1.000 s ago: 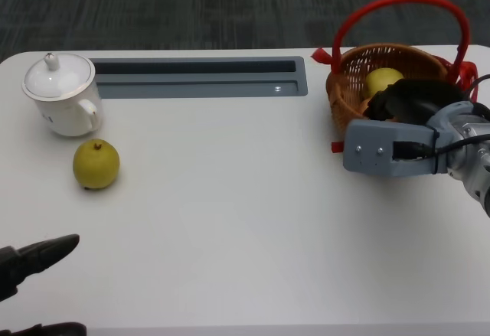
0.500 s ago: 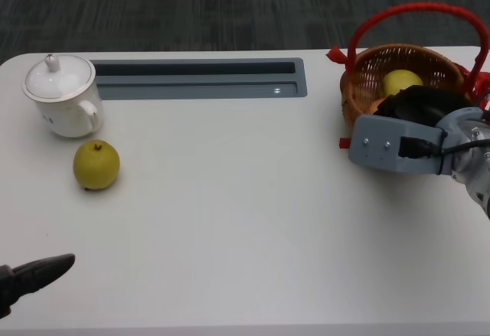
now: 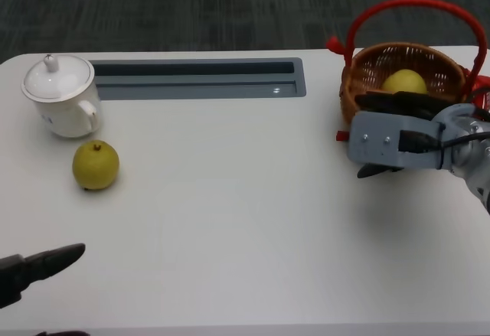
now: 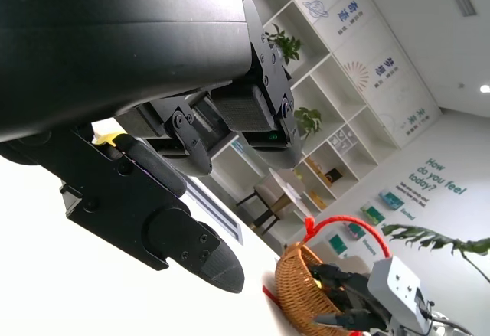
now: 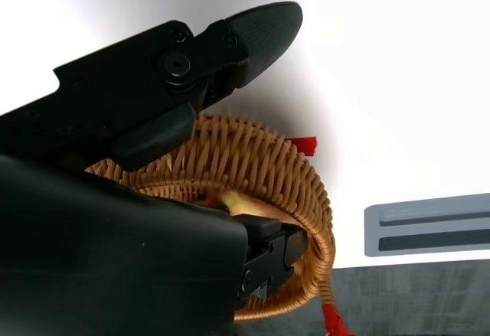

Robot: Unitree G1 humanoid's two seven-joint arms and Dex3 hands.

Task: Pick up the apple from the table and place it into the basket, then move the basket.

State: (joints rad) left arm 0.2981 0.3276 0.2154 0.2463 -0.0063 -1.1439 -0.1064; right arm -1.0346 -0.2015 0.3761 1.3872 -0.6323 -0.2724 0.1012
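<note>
A yellow-green apple point(image 3: 404, 82) lies inside the wicker basket point(image 3: 351, 105), which has a red handle point(image 3: 413, 2) and stands at the table's right edge. My right hand point(image 3: 394, 133) is at the basket's near rim. In the right wrist view its fingers point(image 5: 268, 250) reach inside the basket point(image 5: 264, 160), while the thumb point(image 5: 256, 30) stands outside, off the wall. My left hand point(image 3: 37, 267) hovers at the lower left with fingers point(image 4: 191, 244) apart, holding nothing. The left wrist view shows the basket point(image 4: 300, 284) far off.
A second yellow-green fruit point(image 3: 96, 165) sits at the left beside a lidded white cup point(image 3: 61, 95). A grey recessed slot point(image 3: 199, 78) runs along the table's far side. The basket stands close to the table's right edge.
The basket slid to the right with my right hand, then stopped. The thumb has since swung out below the hand, away from the basket wall. My left hand barely shifted.
</note>
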